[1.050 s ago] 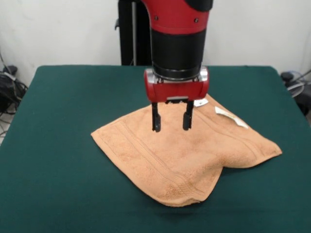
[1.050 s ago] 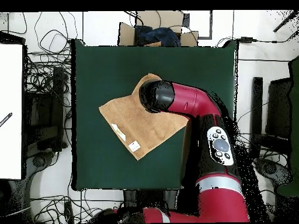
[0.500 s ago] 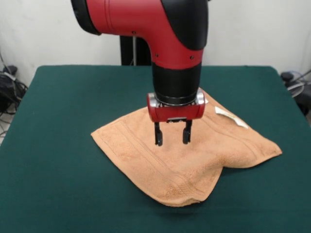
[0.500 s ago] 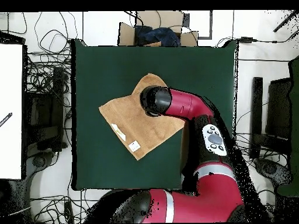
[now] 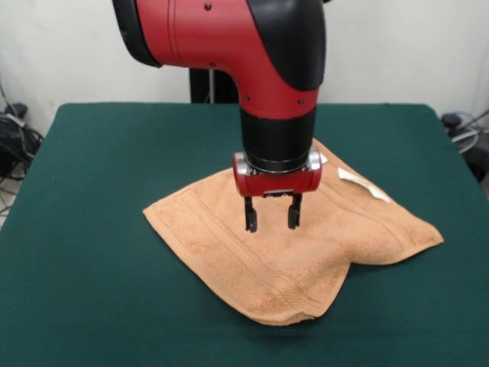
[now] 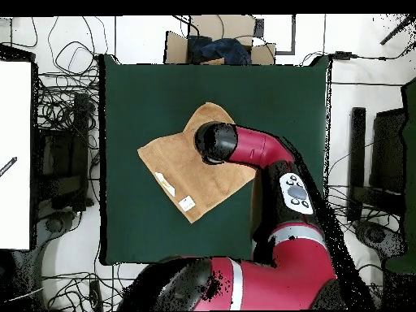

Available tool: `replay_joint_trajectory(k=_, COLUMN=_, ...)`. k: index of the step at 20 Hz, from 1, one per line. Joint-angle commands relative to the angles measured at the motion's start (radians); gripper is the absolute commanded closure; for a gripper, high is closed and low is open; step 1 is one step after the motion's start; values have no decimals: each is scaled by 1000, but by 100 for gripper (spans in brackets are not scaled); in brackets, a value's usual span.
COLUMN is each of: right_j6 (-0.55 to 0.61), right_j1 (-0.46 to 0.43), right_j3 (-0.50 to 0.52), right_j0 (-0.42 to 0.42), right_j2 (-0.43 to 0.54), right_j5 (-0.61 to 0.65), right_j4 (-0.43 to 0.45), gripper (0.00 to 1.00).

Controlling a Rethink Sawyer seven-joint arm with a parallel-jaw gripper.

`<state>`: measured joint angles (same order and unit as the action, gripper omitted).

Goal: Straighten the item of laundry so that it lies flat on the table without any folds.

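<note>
In the front view, bare green table (image 5: 84, 306) fills the nearest strip. Just beyond it lies the towel (image 5: 229, 245), peach-orange and spread near the middle of the table. Its nearest corner is rounded and doubled over, with a thick rolled edge that casts a shadow on the cloth below. From that corner a crease runs up to a notch on the right side, where one layer of towel lies over another. Woven border bands run along the left part, parallel to the near-left edge.

Above the middle of the towel the gripper (image 5: 270, 222) points straight down. Its 2 black fingers (image 5: 250, 216) are spread apart with nothing between them, and their tips hang several centimetres above the terry surface, not touching it. The red gripper body and the black wrist rise above them to the large red arm (image 5: 214, 34).

Further back, on the right, a white tag (image 5: 363, 184) lies on the towel's far edge, and a second small white tag (image 5: 323, 160) peeks out beside the wrist. The far corner of the towel is hidden behind the arm.

From overhead, the towel (image 6: 166, 158) sits as a diamond at the table's (image 6: 130, 89) centre, with the arm (image 6: 260, 150) covering its right part and both tags on the lower-left edge.
</note>
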<state>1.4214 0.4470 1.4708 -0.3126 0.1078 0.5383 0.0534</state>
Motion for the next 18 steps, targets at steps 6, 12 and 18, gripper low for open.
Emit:
replay_joint_trajectory(k=6, right_j6=124, right_j1=-55, right_j3=108, right_j0=-61, right_j2=32, right_j5=-151, right_j4=43, gripper=0)
replay_joint_trajectory(k=12, right_j6=121, right_j1=-61, right_j3=129, right_j0=-76, right_j2=42, right_j5=-183, right_j4=46, gripper=0)
replay_joint_trajectory(k=18, right_j6=127, right_j1=-76, right_j3=143, right_j0=-82, right_j2=36, right_j5=-217, right_j4=52, gripper=0)
